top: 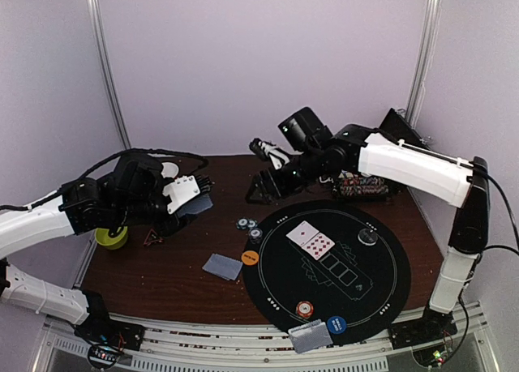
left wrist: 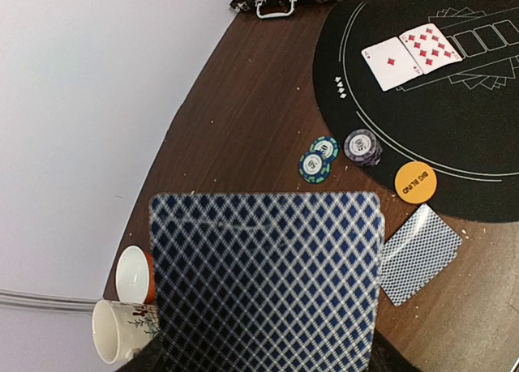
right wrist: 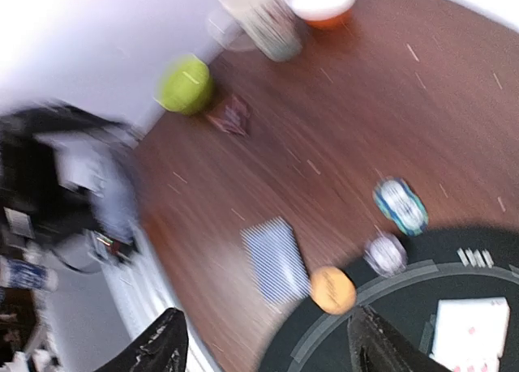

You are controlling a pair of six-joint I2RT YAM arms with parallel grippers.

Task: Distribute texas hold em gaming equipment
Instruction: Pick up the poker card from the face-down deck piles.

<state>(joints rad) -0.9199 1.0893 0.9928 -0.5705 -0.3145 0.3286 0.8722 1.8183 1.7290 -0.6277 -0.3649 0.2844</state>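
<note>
At the left side of the counter (top: pixel 162 279), the left pincer (top: pixel 191 197) is gripping a blue-backed deck of cards above the wood, well apart from the rest of the set. In its wrist view the deck is filling the lower frame and hiding the fingers, so how far they are standing apart is not showing; the top view is showing the deck clamped at the tip.

Beyond it, a face-down card (left wrist: pixel 418 254) is lying on bare wood just beside the orange disc (left wrist: pixel 414 181), which is sitting at the edge of the black mat (left wrist: pixel 454 137). The striped chips (left wrist: pixel 316 163) are resting near that same edge, and two face-up cards (left wrist: pixel 409 54) are lying side by side on the mat.

The right pincer (right wrist: pixel 272 349) is hanging high over the counter with its fingertips wide apart, holding and touching nothing; the face-down card and orange disc are lying below it.

A second face-down card (top: pixel 310 337), a blue disc (top: pixel 338 324) and a red-rimmed chip (top: pixel 304 310) are sitting at the mat's near rim, and a dark disc (top: pixel 368 236) is lying towards its right.

The right wrist view is blurring, so chip markings are unreadable there. The cream mug (left wrist: pixel 122 333) and orange bowl (left wrist: pixel 135 275) are partly hiding behind the held deck.
</note>
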